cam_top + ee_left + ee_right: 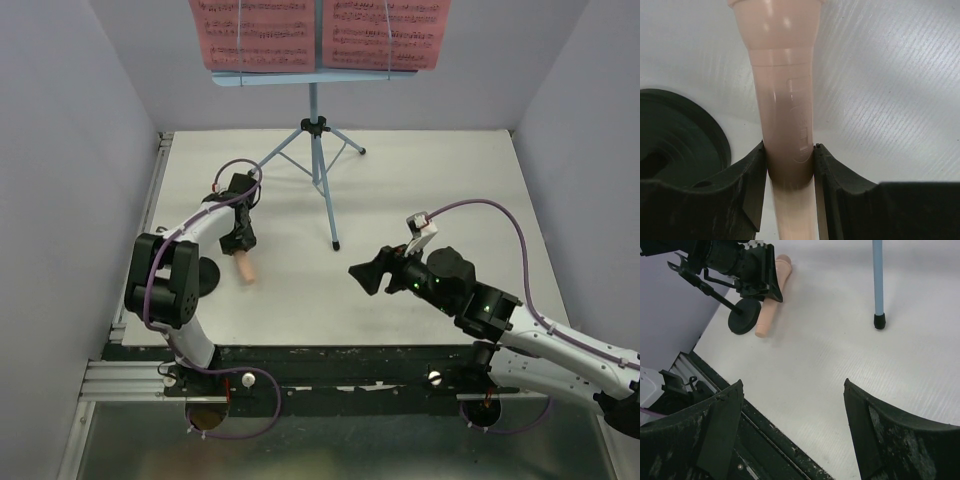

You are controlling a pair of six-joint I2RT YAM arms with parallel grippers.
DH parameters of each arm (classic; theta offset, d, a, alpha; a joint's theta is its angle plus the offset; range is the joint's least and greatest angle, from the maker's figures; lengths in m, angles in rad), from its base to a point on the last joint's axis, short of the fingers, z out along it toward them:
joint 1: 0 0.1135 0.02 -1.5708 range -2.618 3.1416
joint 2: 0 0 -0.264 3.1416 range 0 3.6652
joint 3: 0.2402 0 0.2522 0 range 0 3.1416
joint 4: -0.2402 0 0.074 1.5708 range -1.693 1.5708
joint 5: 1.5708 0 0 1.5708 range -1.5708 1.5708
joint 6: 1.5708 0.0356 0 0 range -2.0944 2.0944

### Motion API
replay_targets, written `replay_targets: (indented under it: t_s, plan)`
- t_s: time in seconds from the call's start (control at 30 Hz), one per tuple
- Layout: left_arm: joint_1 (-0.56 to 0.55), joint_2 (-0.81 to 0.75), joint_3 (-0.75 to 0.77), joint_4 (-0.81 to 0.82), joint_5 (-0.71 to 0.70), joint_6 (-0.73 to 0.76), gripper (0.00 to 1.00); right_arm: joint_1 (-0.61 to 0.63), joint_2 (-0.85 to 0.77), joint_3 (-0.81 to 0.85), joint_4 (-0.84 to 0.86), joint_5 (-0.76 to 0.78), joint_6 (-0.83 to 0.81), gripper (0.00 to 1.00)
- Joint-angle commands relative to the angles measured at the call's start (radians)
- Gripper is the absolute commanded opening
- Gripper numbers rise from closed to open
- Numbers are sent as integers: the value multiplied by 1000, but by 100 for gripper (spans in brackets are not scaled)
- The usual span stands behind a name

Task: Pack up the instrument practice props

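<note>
Music stand: a light-blue tripod music stand [318,130] is upright at the far middle of the table. One rubber-tipped leg reaches toward the centre and lies between the two arms.
Pages: two pink sheet-music pages [255,35] sit side by side on the stand's desk, facing the arms.
Mic stand: a short black round-based mic stand [744,316] is at the near left. Its disc base is just beside the microphone's near end, and the left arm partly hides it from above.
Microphone: a beige-pink toy microphone [785,100] lies low along the table at the near left, under the left claw. Its narrow end points toward the arm bases.
Left claw: the left claw [788,165] is partly closed, with both fingers pressed against the sides of the microphone's handle.
Right claw: the right claw [792,405] has its fingers spread wide with nothing between them. It hangs over bare table right of centre, a short way from the tripod leg.
Surface: a white table [420,200] with a fine ribbed texture, and a black rail [340,360] along its near edge.
Room: plain pale grey-lilac walls [70,120] close it in on the left, far and right sides.
</note>
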Motion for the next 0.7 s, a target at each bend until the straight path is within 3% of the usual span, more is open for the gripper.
replay_targets:
  t_s: [0.0, 0.37, 0.67]
  plan:
    - [7, 53, 87, -104, 42, 64, 34, -2, -9, 41, -41, 38, -28, 87]
    - [7, 53, 87, -108, 44, 71, 57, -3, -32, 58, -70, 72, -54, 88]
    - [7, 30, 55, -84, 48, 71, 59, -3, -32, 64, -75, 70, -51, 87]
